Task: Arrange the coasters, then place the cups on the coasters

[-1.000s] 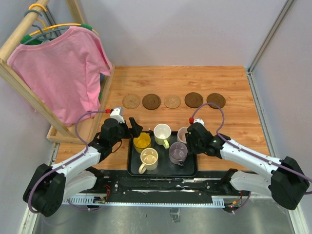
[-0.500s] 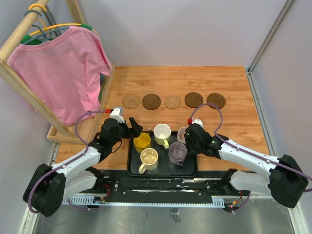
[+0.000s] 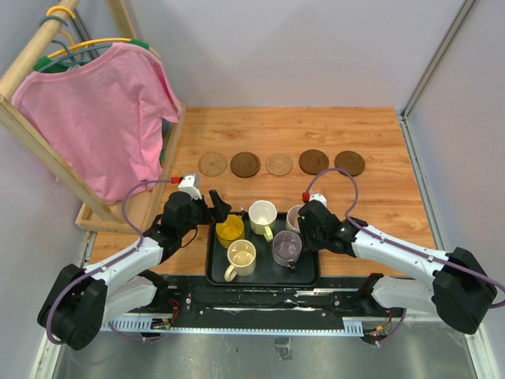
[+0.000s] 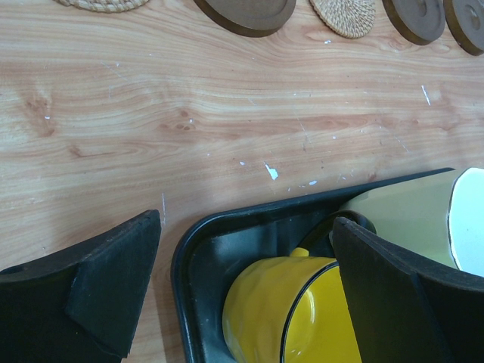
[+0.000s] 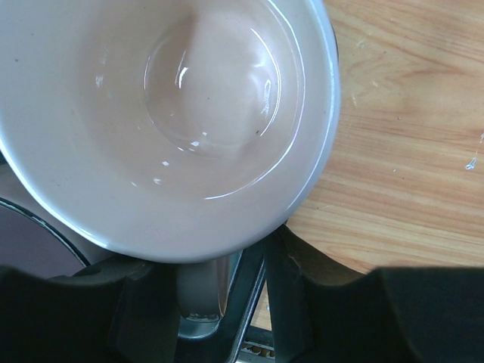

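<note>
Five coasters lie in a row across the table, from a tan one [image 3: 212,163] to a dark brown one [image 3: 349,163]. The black tray [image 3: 213,272] holds the cups: yellow [image 3: 230,230], whitish-green [image 3: 263,215], cream [image 3: 241,257], greyish-purple [image 3: 287,247] and pale pink [image 3: 295,215]. My left gripper [image 3: 218,208] hangs open over the tray's far left corner, with the yellow cup [image 4: 295,310] below its fingers [image 4: 113,280]. My right gripper [image 5: 215,261] is open at the pink cup [image 5: 166,113]. The cup's handle [image 5: 200,291] sits between its jaws, with a gap on the right side.
A wooden rack with a pink shirt [image 3: 102,118] stands at the far left, its base [image 3: 146,209] close to my left arm. Grey walls close off the back and right. The tray rim [image 4: 189,249] lies under my left gripper.
My right gripper has narrowed its jaws around the pink cup's handle. The left arm has not moved.
</note>
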Available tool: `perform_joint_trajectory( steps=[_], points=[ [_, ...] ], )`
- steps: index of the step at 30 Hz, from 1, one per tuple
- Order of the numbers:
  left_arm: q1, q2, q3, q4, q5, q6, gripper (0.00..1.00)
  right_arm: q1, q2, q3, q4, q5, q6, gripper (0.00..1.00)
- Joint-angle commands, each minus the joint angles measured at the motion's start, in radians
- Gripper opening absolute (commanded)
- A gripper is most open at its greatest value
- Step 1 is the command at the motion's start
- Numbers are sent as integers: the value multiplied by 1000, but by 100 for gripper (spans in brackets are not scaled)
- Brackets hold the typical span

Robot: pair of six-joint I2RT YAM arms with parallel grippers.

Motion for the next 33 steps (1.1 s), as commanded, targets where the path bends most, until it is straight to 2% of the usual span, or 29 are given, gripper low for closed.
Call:
perform_joint_trajectory(
  steps=[1, 10, 15, 20, 22, 24, 33],
  points=[
    [-8, 1, -16, 41, 5, -1, 100, 26, -1, 31, 0, 51, 0, 43],
    [-9, 1, -17, 43, 9, -3, 100, 27, -8, 34, -3, 69, 4, 43],
    [-9, -1, -17, 41, 7, -6, 100, 30, -10, 31, 0, 64, 1, 29],
    [-9, 1, -20, 41, 7, -8, 100, 30, -3, 26, 4, 56, -2, 22],
    [-9, 1, -21, 41, 8, -9, 100, 31, -3, 26, 6, 52, -6, 14],
    [-9, 1, -22, 41, 7, -8, 100, 33, -7, 25, 10, 54, -10, 2],
    [-9, -2, -22, 40, 5, -9, 100, 38, -21, 24, 48, 32, -62, 1]
  ],
)
